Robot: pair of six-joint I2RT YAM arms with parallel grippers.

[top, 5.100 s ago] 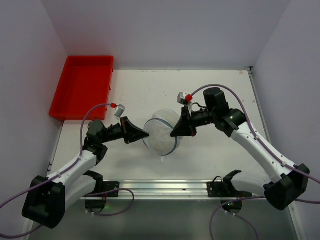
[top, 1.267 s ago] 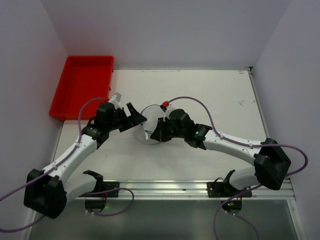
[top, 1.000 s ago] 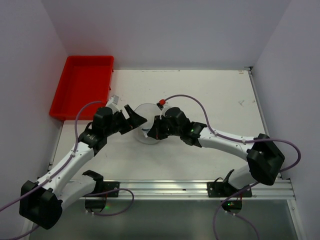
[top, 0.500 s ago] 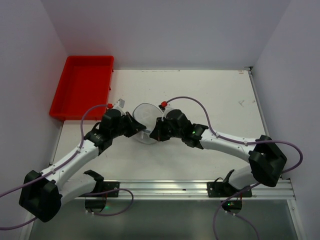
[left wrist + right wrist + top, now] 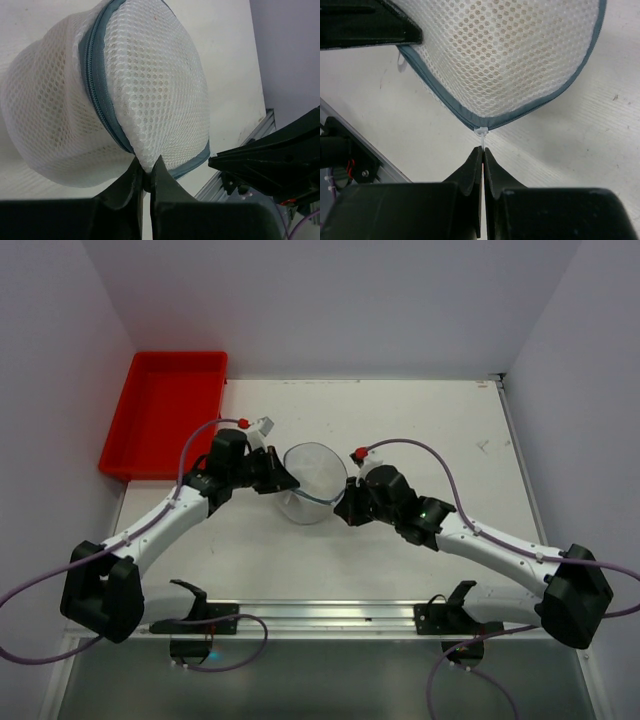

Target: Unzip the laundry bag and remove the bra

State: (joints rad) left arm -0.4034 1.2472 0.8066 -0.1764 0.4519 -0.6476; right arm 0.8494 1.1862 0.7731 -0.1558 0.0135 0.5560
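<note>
The laundry bag [image 5: 312, 478] is a white mesh drum with grey-blue zip rims, resting mid-table between both arms. My left gripper [image 5: 283, 483] is shut on a fold of the bag's mesh [image 5: 146, 165] at its left side. My right gripper [image 5: 344, 508] is shut on the bag's white zip pull [image 5: 482, 139], which hangs from the zip line [image 5: 440, 97] at the bag's near right edge. The zip looks closed along the visible rim. A pale beige shape shows faintly through the mesh [image 5: 520, 55]; the bra itself is hidden inside.
A red tray [image 5: 165, 410] stands at the far left. A metal rail [image 5: 330, 615] runs along the table's near edge. White walls close in on three sides.
Over five seconds both arms stayed at the bag on either side. In the last half second the right gripper shifted right and nearer with the pull, and the left gripper moved up to the bag's left rim.
</note>
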